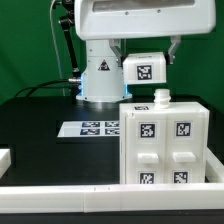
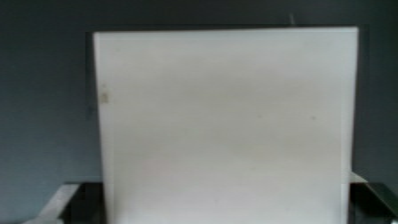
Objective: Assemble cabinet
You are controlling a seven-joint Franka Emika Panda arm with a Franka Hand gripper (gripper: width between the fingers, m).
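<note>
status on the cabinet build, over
Gripper shut on tagged white panel, held in the air. Cabinet stands below it, apart. Marker board lies flat beside the cabinet, not between them.

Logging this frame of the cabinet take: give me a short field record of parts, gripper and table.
cabinet: white box standing on the black table, two tagged panels facing the camera
tagged block: white, raised above the table beside the arm
gripper: a white panel fills the wrist view; grip closed on it
marker board: flat on the table, to the exterior view's left of the cabinet
</note>
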